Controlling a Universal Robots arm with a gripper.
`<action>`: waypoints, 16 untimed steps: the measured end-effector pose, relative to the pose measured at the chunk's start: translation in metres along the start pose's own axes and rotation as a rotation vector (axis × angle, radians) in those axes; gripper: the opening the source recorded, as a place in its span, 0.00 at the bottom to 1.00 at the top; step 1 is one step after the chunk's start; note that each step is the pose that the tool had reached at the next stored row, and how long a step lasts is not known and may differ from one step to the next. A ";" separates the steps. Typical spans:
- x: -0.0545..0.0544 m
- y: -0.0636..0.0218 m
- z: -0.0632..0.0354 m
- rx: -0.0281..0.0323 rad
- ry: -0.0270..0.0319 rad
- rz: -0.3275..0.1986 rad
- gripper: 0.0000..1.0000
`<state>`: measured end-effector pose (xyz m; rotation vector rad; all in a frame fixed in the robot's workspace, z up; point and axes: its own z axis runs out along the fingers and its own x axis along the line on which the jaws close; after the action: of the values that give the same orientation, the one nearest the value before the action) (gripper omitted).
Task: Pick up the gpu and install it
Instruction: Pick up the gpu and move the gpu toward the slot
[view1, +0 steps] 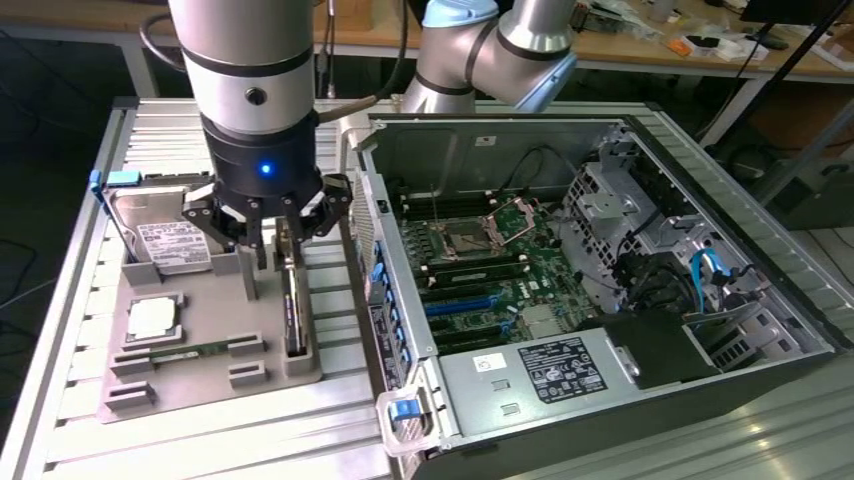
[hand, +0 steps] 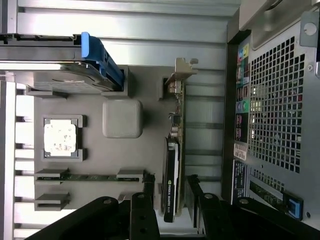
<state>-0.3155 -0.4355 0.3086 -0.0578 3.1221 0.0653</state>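
Note:
The gpu stands on edge in a slot of the grey holder tray, left of the computer case in the exterior view. It is a thin card with a black face and a silver bracket at one end. My gripper hangs just above the card's far end, open. In the wrist view the gpu runs between my black fingers, which stand apart on either side of it without touching. The open case shows its motherboard with blue expansion slots.
The holder tray also carries a silver hard drive in a blue-handled caddy, a processor and a narrow memory stick. The case's rear panel stands close beside the gpu. A slatted metal table lies underneath.

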 end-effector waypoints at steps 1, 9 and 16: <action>0.000 -0.0001 0.0014 0.0019 0.0001 0.000 0.39; -0.004 -0.0011 0.0140 0.0144 0.0008 -0.003 0.39; -0.006 -0.0022 0.0267 0.0157 0.0010 -0.004 0.39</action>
<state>-0.3094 -0.4364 0.2819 -0.0637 3.1230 0.0407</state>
